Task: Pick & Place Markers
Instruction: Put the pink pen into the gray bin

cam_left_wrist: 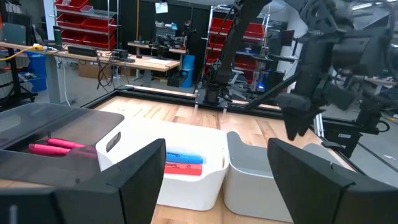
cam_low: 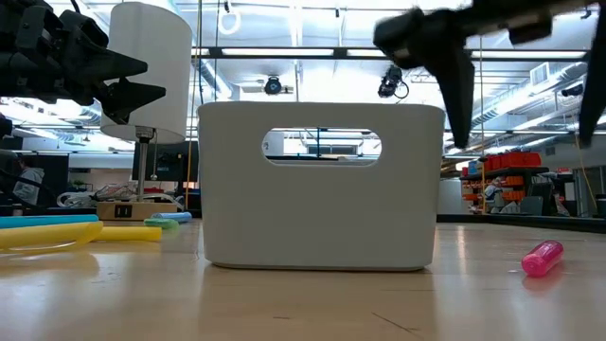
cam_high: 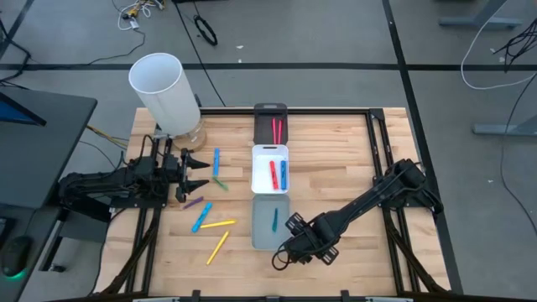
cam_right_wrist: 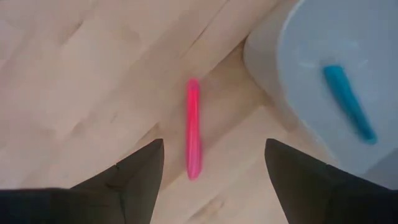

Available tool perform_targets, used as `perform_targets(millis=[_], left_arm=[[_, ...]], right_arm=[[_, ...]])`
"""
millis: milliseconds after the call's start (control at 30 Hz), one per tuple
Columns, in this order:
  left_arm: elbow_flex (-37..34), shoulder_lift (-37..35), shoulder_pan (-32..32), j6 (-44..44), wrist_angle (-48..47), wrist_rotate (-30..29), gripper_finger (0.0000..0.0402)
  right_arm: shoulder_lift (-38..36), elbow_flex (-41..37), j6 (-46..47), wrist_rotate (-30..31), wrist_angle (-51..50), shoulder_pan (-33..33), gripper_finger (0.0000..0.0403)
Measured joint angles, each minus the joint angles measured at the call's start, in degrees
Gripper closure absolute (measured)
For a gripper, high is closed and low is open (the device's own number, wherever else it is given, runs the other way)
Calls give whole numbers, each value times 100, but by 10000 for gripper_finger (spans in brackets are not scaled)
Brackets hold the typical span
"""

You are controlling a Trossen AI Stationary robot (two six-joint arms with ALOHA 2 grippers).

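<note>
Fingers of the right gripper [cam_right_wrist: 211, 180] are spread wide above a pink marker [cam_right_wrist: 193, 127] lying on the table [cam_high: 336, 168], just beside the grey tray [cam_high: 270, 225] with one blue marker [cam_high: 274, 220]. Farther off, the white tray [cam_high: 270, 151] holds a red and a blue one. The left gripper [cam_high: 200, 173] waits open near loose markers [cam_high: 214, 225].

Three trays [cam_high: 270, 153], one white cylinder [cam_high: 164, 92], and roughly eleven markers [cam_high: 217, 224], some hard to separate.
</note>
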Motion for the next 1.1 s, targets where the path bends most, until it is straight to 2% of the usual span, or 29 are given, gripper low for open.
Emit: perform_targets(millis=[900,1100], left_arm=[[1,0,0,0,0,0,113],[2,0,2,-2,0,0,113]], right_arm=[[39,-1460,134,-115,1616,64,125],[28,-1586,136,-291,1723,64,159]])
